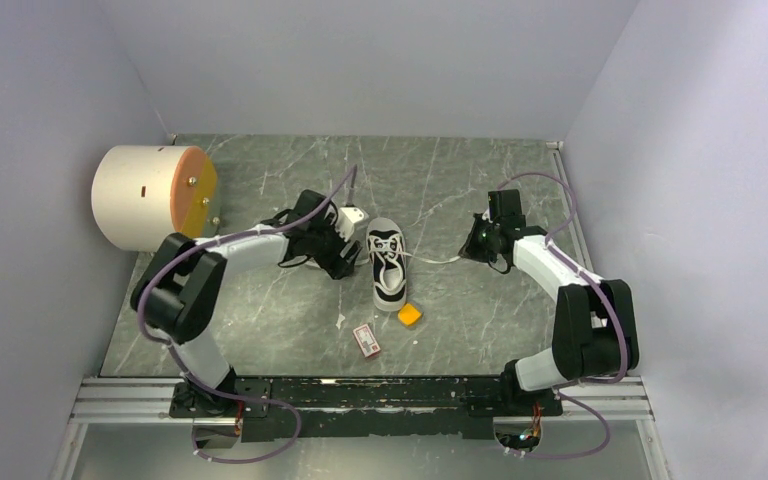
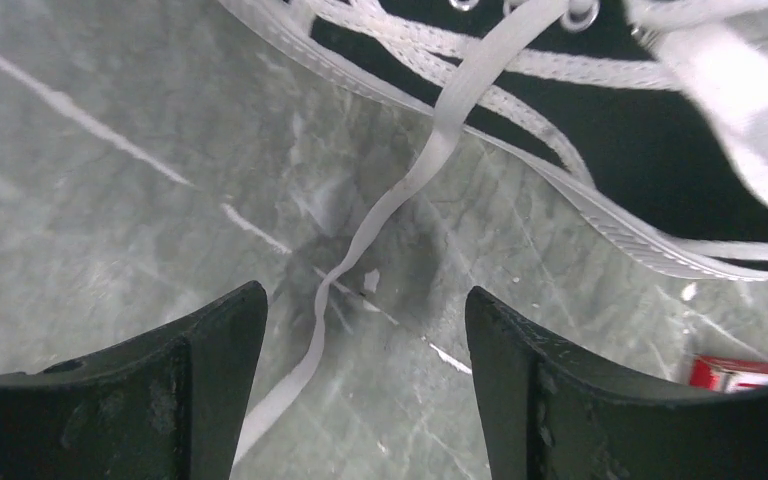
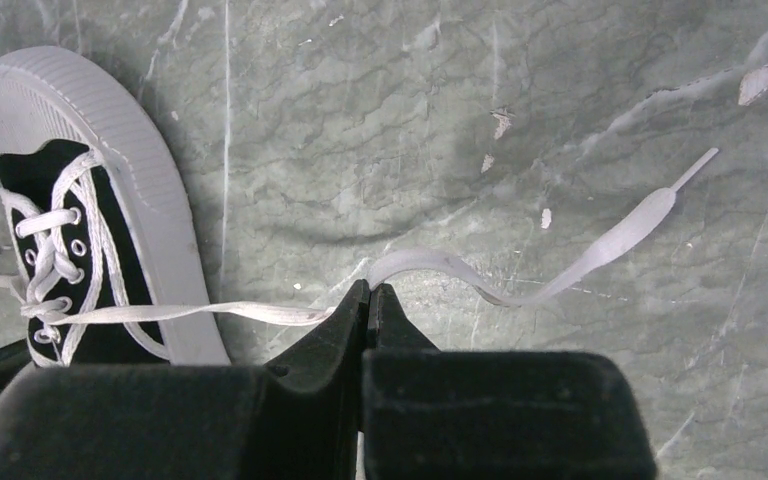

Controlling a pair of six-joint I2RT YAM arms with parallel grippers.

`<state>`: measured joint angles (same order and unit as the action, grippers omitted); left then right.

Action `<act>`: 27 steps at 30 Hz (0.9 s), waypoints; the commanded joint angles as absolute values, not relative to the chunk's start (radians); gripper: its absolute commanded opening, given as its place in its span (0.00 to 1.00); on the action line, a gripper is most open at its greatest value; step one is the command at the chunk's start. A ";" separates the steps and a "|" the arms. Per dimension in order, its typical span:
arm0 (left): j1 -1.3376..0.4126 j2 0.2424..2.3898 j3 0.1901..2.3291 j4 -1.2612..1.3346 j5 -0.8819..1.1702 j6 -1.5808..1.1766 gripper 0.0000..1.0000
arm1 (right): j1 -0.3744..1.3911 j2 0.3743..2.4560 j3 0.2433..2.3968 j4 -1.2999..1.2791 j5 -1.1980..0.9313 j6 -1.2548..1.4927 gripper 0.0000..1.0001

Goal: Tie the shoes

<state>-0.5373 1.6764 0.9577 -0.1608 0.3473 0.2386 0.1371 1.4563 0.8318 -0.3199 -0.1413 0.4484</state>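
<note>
Step in hand: you are gathering the two loose laces, by the look of it; no knot or bow shows.
Right gripper (image 3: 370,292): fingers pressed together on the right lace (image 3: 250,314), which runs low and fairly straight from the eyelets to the pinch; its free end trails past, in the air (image 1: 480,180).
Left gripper (image 2: 360,300): fingers spread apart, holding nothing; the left lace (image 2: 430,160) lies on the marble between them.
Next move, as judged: lower the left fingers astride that lace and close on it before you cross the two strands. The flat ribbon lies flush with the surface, so your fingertips must get right down to it.
Sneaker (image 1: 388,265): mid-table between the grippers, upright on its sole, with the toe seemingly pointing away from the arm bases.
Appearance: black upper, ribbed white sole and toe, white laces threaded through metal eyelets.
Nearby: orange block (image 1: 409,316) just beside the near end; card (image 1: 367,339) a little nearer you.
</note>
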 commanded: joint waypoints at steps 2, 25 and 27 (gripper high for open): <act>-0.565 1.744 1.013 -0.079 0.401 0.342 0.76 | 0.137 1.426 0.839 -0.350 -0.151 0.449 0.00; -0.623 1.840 1.041 0.015 0.326 0.251 0.12 | 0.145 1.414 0.849 -0.428 -0.129 0.484 0.00; -0.623 1.783 0.995 0.033 0.291 0.216 0.05 | 0.145 1.416 0.858 -0.469 -0.135 0.494 0.00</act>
<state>-0.6189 1.8797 1.0622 -0.0422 0.3573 0.2733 0.1436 1.4380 0.8249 -0.3889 -0.1558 0.4713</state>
